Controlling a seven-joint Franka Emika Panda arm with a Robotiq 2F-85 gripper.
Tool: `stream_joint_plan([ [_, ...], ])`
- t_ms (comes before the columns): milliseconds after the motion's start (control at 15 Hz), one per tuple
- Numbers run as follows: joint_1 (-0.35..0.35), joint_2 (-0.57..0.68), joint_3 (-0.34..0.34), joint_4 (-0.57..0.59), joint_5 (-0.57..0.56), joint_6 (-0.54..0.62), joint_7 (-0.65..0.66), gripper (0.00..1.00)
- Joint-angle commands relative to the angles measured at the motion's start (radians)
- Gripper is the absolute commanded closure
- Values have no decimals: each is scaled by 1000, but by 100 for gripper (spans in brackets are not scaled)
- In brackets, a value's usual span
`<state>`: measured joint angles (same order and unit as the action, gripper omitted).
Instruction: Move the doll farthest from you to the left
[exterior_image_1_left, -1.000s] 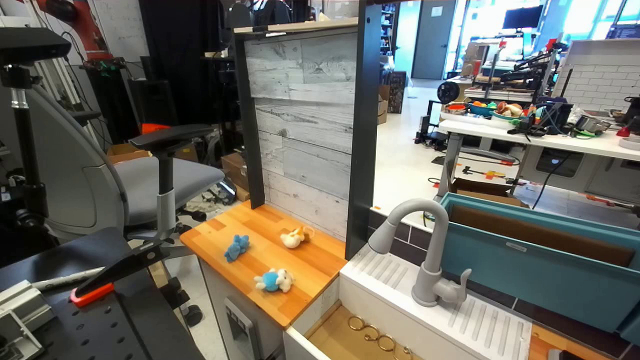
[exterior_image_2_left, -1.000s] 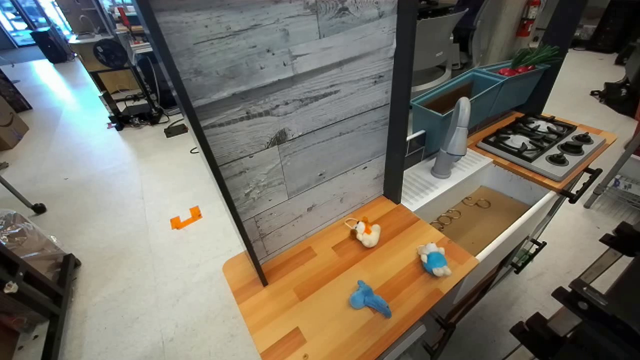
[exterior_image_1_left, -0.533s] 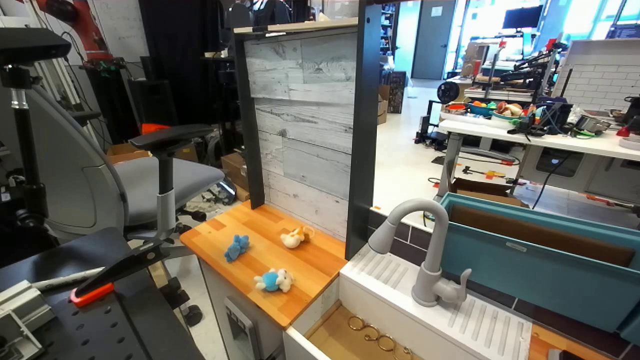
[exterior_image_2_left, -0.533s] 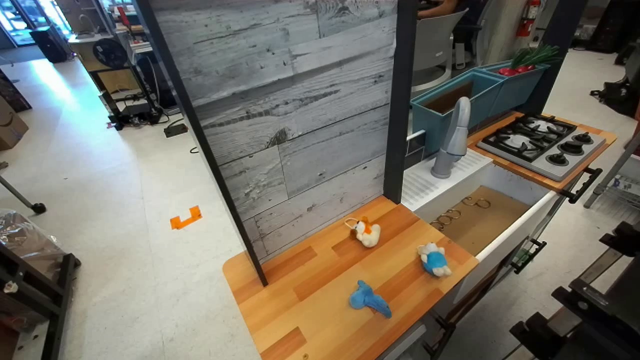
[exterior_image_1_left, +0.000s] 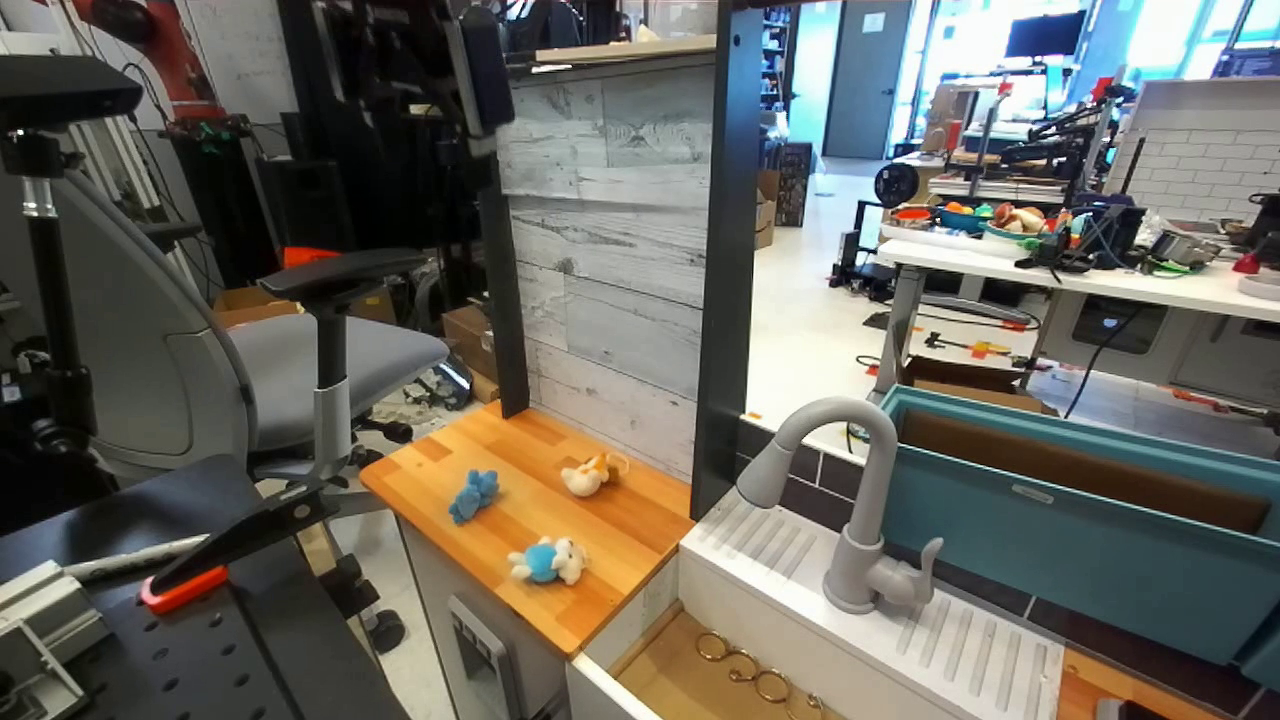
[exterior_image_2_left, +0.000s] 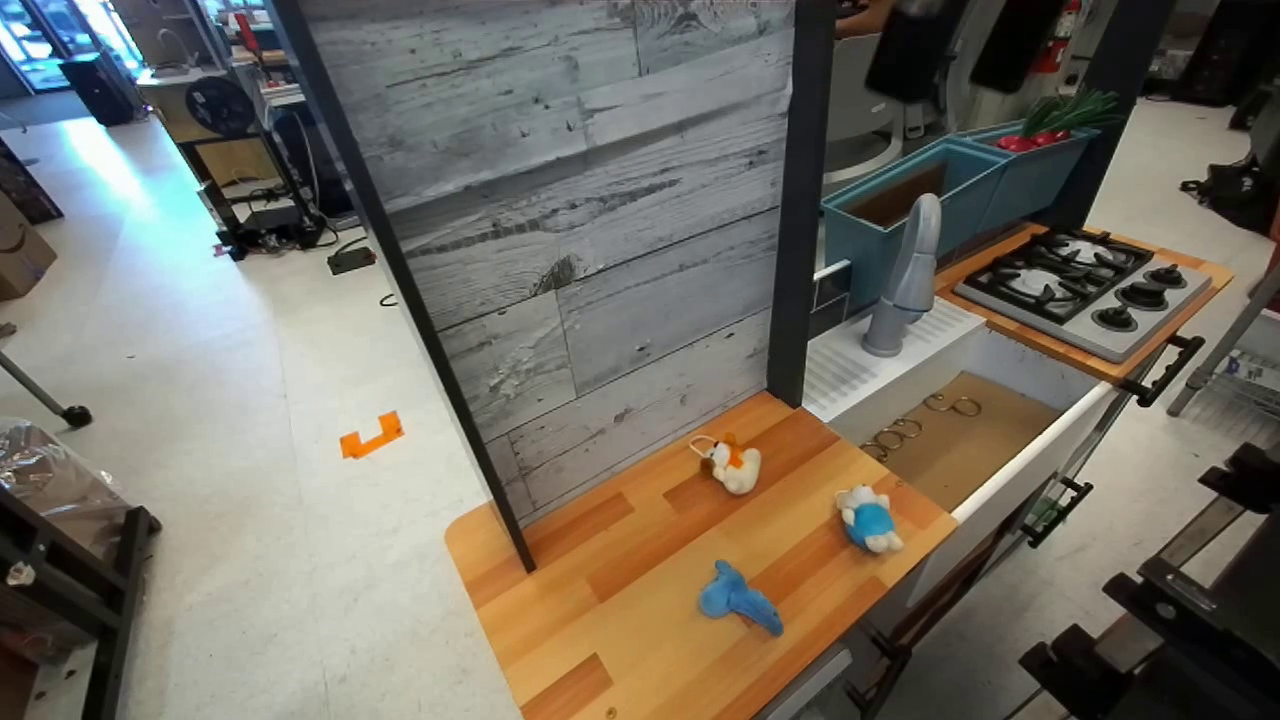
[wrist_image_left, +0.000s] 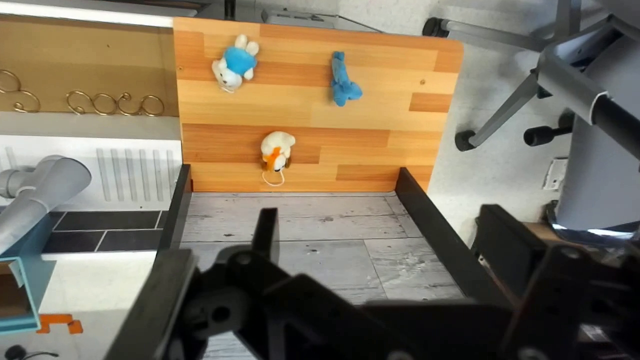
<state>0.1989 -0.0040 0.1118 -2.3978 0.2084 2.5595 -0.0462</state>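
Note:
The doll, a small cream-tan soft toy with an orange scarf and a white loop, lies on the wooden counter near the grey wood-look panel. It shows in both exterior views and in the wrist view. My gripper is open and empty, its two fingers wide apart. It is high above the counter, well away from the doll. In an exterior view it hangs at the top; it also shows at the top in an exterior view.
A solid blue toy and a blue-and-white toy lie on the same counter. The upright panel with dark posts stands behind the doll. A sink with a grey faucet and a teal planter adjoin the counter.
My gripper has come into view from above in both exterior views. The three toys have not moved. A person's arm has appeared in the background of an exterior view.

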Motion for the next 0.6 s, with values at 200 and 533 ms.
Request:
stream_joint_plan([
  [200, -14, 337, 9, 179, -20, 181, 126, 0],
  [533, 62, 513, -84, 262, -196, 230, 266, 0],
])
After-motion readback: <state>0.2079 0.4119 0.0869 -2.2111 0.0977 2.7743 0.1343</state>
